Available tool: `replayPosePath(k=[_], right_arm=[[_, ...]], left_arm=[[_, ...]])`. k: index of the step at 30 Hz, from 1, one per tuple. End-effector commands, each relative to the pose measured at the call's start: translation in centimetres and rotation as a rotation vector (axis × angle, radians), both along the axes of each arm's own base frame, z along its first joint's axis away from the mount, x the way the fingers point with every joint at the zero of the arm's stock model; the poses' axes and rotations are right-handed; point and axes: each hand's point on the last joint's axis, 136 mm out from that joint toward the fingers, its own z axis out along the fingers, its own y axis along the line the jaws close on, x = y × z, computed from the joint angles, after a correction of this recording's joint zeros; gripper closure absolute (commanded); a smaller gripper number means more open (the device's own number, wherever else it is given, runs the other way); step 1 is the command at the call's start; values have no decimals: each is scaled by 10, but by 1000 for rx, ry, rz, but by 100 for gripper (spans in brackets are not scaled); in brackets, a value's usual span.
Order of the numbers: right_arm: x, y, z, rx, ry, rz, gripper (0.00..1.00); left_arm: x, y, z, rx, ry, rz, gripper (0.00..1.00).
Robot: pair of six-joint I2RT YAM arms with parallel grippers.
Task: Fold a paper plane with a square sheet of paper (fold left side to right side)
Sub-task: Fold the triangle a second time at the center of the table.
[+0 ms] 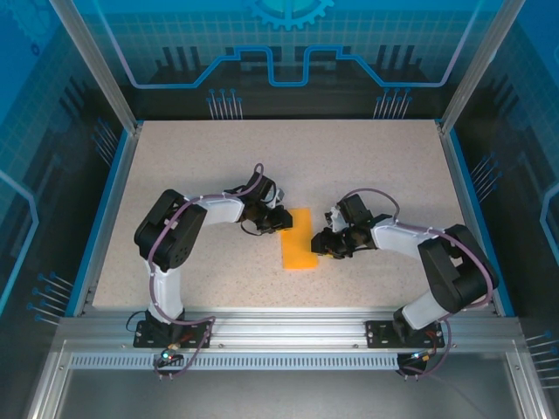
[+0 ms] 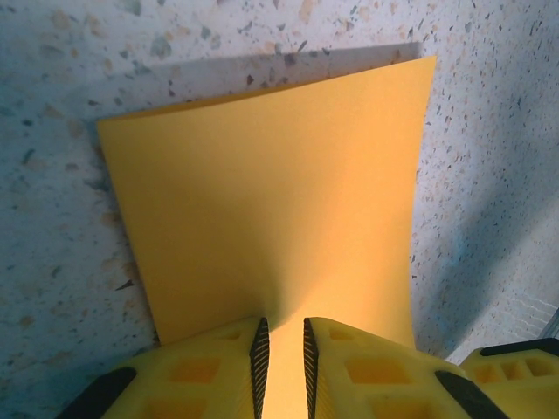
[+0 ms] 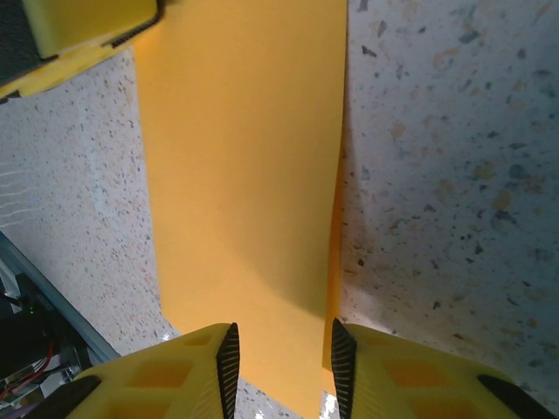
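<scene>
Here the square sheet of paper [image 1: 299,240], already doubled into a narrow strip, lies mid-table with its long axis running away from the bases, between both arms. The left gripper [image 2: 285,358] hovers over the paper with fingers nearly together. From the wrist, the right gripper [image 3: 281,360] stands apart, straddling the strip's near-right edge and showing a layered edge lost from above.

paper's [image 2: 271,209] near edge behind fingers [image 2: 210,367]

My left arm bends in from nine o'clock, its gripper [image 1: 278,218] low near the centre, the yellow fingers [image 2: 210,371] drawn to a narrow slit. My right arm folds in from three o'clock, its gripper [image 1: 325,245] low too, fingers [image 3: 166,375] parted wider than the left's.
</scene>
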Motion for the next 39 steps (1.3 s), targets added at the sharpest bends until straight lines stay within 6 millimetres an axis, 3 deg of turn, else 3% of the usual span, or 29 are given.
replayPosePath(k=[1, 14, 17, 24, 29, 34, 39], right_arm=[[1, 8, 2, 29, 23, 12, 64], [11, 19, -2, 87, 11, 2, 64], [17, 20, 1, 108, -9, -8, 64], [31, 22, 5, 159, -19, -17, 64], [43, 24, 9, 182, -30, -13, 65], [56, 26, 9, 193, -35, 0, 65], [70, 27, 9, 199, -47, 5, 72]], left_arm=[[-14, 6, -14, 37, 45, -2, 77], [-12, 2, -6, 18, 26, -12, 76], [-11, -1, 7, -8, -9, -33, 72], [-8, -1, 59, -50, -169, -85, 53], [-20, 7, 84, -54, -258, -112, 45], [-38, 18, 91, -55, -296, -124, 42], [-56, 26, 98, -54, -362, -152, 40]])
